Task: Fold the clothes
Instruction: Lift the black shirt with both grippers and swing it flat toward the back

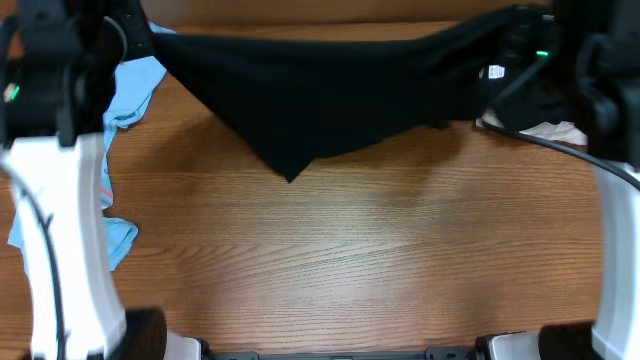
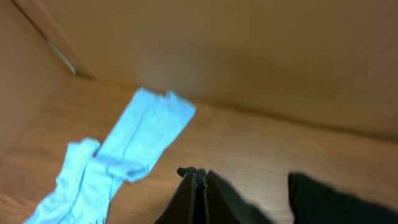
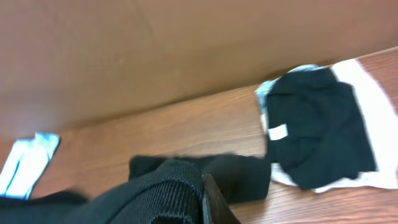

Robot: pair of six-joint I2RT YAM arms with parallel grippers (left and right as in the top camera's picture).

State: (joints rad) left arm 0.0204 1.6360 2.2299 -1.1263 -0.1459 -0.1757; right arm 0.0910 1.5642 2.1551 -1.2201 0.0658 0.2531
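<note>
A black garment (image 1: pixel 320 90) hangs stretched between my two grippers across the far part of the table, sagging to a point in the middle. My left gripper (image 1: pixel 150 30) is shut on its left end; in the left wrist view its fingers (image 2: pixel 194 177) pinch black cloth. My right gripper (image 1: pixel 500 40) is shut on the right end; in the right wrist view the ribbed black cloth (image 3: pixel 168 193) bunches against the finger (image 3: pixel 208 196).
A light blue garment (image 1: pixel 125 100) lies at the far left, also in the left wrist view (image 2: pixel 124 155). A heap of black and white clothes (image 3: pixel 323 130) lies at the far right (image 1: pixel 545 125). A wooden wall (image 2: pixel 249 56) backs the table.
</note>
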